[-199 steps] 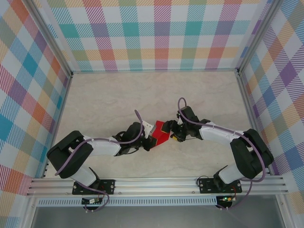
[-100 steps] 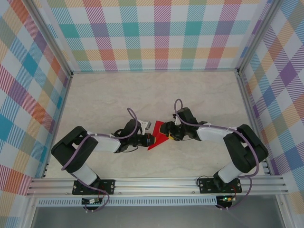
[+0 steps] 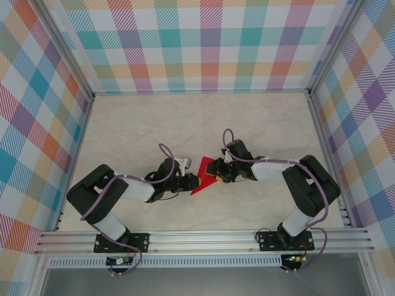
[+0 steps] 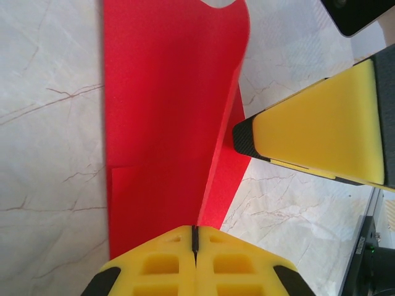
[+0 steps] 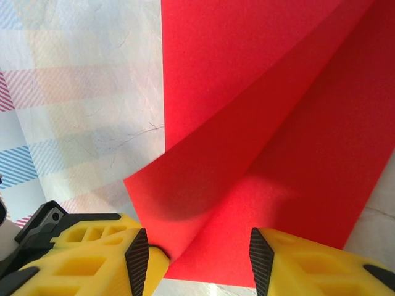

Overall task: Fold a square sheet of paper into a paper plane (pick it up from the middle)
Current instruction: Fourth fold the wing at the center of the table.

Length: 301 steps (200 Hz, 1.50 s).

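Yellow jaws of left gripper (image 4: 194, 240) clamping together on folded red square sheet of paper (image 3: 205, 174); right gripper (image 5: 194, 256) jaws standing apart, straddling loose flap. Sheet sitting mid tabletop (image 3: 136, 123), nearer front edge. Risk: right jaws biting off-line, skewing crease or tearing paper.

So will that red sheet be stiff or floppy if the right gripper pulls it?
Probably floppy: the red sheet bends in a soft curve, not flat. Likely very light, as the shut left gripper holds a fold up. It might crease or tear if the open right gripper tugs against that pinch.
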Motion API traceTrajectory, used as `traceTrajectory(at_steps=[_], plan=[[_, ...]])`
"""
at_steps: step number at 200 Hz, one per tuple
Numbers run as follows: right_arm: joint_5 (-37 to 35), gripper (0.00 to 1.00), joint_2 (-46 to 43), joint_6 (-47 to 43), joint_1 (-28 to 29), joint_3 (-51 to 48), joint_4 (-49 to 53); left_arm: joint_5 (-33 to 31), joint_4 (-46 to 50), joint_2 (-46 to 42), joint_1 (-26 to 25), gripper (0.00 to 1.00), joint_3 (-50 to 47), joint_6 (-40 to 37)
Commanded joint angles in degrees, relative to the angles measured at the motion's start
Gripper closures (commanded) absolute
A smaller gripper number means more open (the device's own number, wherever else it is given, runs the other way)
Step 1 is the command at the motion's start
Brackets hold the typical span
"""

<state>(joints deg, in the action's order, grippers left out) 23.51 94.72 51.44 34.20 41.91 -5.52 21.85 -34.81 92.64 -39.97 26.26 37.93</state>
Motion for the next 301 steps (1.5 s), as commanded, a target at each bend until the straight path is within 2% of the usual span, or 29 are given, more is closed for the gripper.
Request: traceTrajectory(at_steps=[1, 69, 108, 131, 188, 208, 255, 301], plan=[[1.19, 0.52, 1.23, -0.3, 0.43, 2.03, -1.55, -0.74, -3.05, -0.27, 0.94, 0.97, -0.97, 2.42], [0.93, 0.52, 4.15, 0.72, 0.52, 3.43, -0.84, -1.17, -4.57, -0.27, 1.29, 0.97, -2.14, 4.25], [0.08, 0.52, 5.71, 1.39, 0.61, 4.41, 1.2, -1.01, -3.7, 0.08, 1.39, 0.94, -1.96, 4.31], [-1.16, 0.51, 6.27, 1.45, 0.77, 5.08, 3.87, -1.38, -1.86, -0.71, 1.58, 0.88, -1.84, 3.83], [-5.48, 0.5, 8.31, 2.55, 0.96, 7.25, 12.27, -4.76, 6.42, -6.0, 2.26, 0.66, -1.25, 2.8], [-7.5, 0.5, 9.08, 2.68, 1.24, 8.73, 16.91, -5.43, 7.86, -8.71, 2.35, 0.62, -1.26, 2.93], [-10.24, 0.5, 12.03, 2.78, 2.34, 12.43, 24.51, -4.42, 6.64, -10.43, 2.35, 0.61, -1.21, 3.66], [-13.81, 0.5, 14.65, 3.38, 3.44, 16.65, 32.19, 1.28, 2.13, -6.62, 2.35, 0.7, 0.45, 4.33]])
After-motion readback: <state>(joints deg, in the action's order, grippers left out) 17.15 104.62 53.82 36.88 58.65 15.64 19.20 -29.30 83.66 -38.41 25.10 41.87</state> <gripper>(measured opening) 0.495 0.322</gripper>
